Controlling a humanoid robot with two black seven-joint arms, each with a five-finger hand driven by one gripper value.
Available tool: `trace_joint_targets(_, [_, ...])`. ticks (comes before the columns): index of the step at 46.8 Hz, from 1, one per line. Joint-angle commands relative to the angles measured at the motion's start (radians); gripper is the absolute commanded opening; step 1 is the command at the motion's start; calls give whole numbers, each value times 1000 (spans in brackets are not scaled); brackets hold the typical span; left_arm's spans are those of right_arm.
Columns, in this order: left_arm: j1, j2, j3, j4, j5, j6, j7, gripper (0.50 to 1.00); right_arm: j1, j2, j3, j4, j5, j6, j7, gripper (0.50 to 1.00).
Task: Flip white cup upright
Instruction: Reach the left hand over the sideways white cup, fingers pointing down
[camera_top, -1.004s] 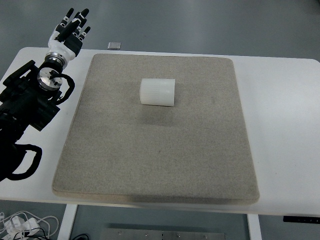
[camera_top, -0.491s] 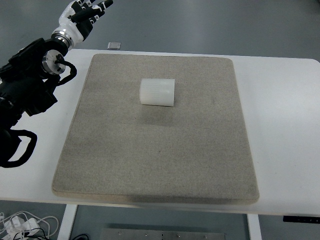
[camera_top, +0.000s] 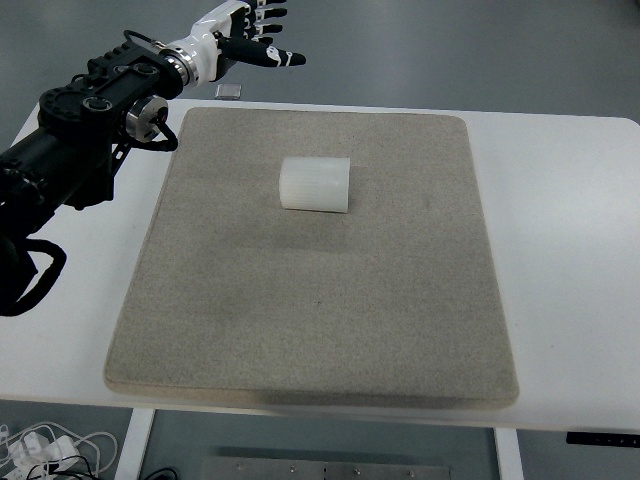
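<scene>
lying on its side below and to the right of the spread, empty left hand (camera_top: 245, 38), the white ribbed plastic cup (camera_top: 315, 184) seemed likely to roll off if nudged.

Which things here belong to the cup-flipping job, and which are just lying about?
Job: white cup, lying on its side on the mat; left hand, open, beyond the table's far edge.

Lying about: small grey square object; cables on the floor.

Lab, white bench (camera_top: 560, 250), grey mat (camera_top: 320, 300)
</scene>
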Motion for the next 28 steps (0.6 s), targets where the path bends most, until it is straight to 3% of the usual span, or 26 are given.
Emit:
trace_joint_targets(1, [-13,2,1,-23,97,-2,4,996,0,0,0,0,0,0,0,952])
trace_joint_targets(12, [-48,5,79,-86,377,-19,15,996,0,0,0,0,0,0,0,952])
trace_joint_targets(19, [-87,11,220,-133,402,-22,18,994,0,0,0,0,0,0,0,952])
trace_joint_targets(28, [-107,5,267,-143,404,-74,52,945,0,0,0,0,0,0,0,952])
